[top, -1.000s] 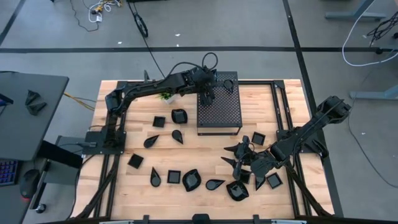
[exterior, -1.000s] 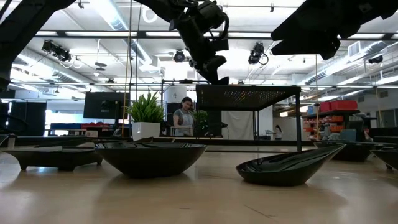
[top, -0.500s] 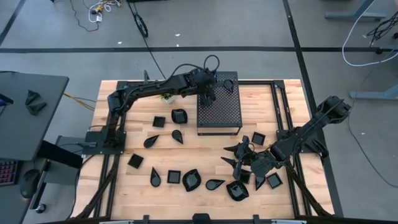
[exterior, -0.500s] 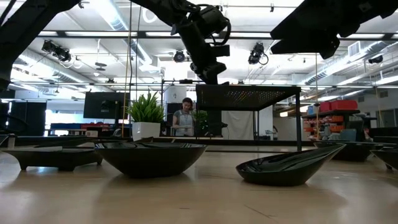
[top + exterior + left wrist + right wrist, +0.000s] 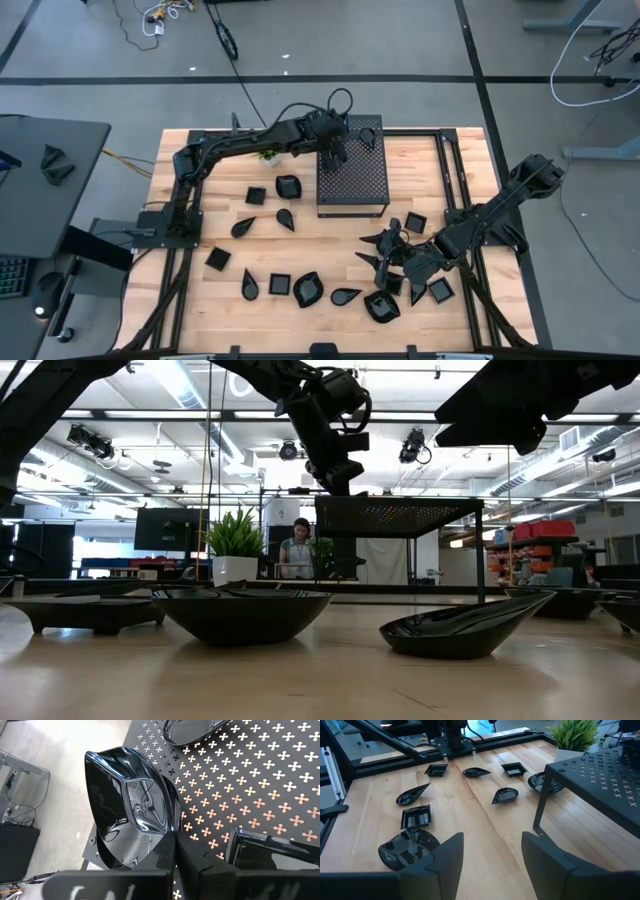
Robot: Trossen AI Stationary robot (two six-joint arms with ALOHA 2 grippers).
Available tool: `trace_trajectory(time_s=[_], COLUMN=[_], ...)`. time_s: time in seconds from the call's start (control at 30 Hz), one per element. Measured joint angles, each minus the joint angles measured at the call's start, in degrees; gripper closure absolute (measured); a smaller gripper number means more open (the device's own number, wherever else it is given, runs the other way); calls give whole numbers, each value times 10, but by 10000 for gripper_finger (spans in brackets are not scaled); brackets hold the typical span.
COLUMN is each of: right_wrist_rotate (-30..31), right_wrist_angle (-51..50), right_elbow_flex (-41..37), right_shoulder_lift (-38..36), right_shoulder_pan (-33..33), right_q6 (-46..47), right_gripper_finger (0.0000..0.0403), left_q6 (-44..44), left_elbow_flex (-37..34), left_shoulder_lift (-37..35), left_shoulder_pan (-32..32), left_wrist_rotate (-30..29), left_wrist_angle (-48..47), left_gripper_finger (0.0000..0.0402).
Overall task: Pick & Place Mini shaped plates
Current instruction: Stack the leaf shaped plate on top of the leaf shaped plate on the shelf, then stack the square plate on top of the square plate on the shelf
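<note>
Here the left gripper (image 5: 172, 851) hangs over the perforated box (image 5: 352, 178), jaws pinched on a glossy plate's (image 5: 131, 810) rim — placing is in hand. Next, I judge: lower, then release. The right gripper (image 5: 491, 851) waits open-jawed over the table's (image 5: 330, 240) scattered plates.

Two black dishes (image 5: 240, 610) in front, left pincer (image 5: 335, 465) above the perforated box (image 5: 398, 515)
</note>
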Motion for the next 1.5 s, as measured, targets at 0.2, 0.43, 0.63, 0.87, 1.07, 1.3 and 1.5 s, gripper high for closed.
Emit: trace_trajectory(time_s=[0.2,0.43,0.63,0.87,1.07,1.3,1.5], right_wrist_rotate=[0,0,0,0,0,0,0], right_wrist_angle=[0,0,0,0,0,-1,-2], right_elbow_flex=[0,0,0,0,0,0,0], right_shoulder_lift=[0,0,0,0,0,0,0], right_shoulder_pan=[0,0,0,0,0,0,1], right_q6=[0,0,0,0,0,-2,-7], right_gripper_finger=[199,199,199,199,199,199,199], left_q6=[0,0,0,2,1,-5,-34], left_elbow_flex=[0,0,0,0,0,46,133], left_shoulder_lift=[0,0,0,0,-2,-19,-30], left_shoulder_pan=[0,0,0,1,1,-11,-45], left_wrist_rotate=[0,0,0,0,0,5,6], left_wrist_angle=[0,0,0,0,-1,-75,-214], left_gripper_finger=[385,385,372,320,294,292,295])
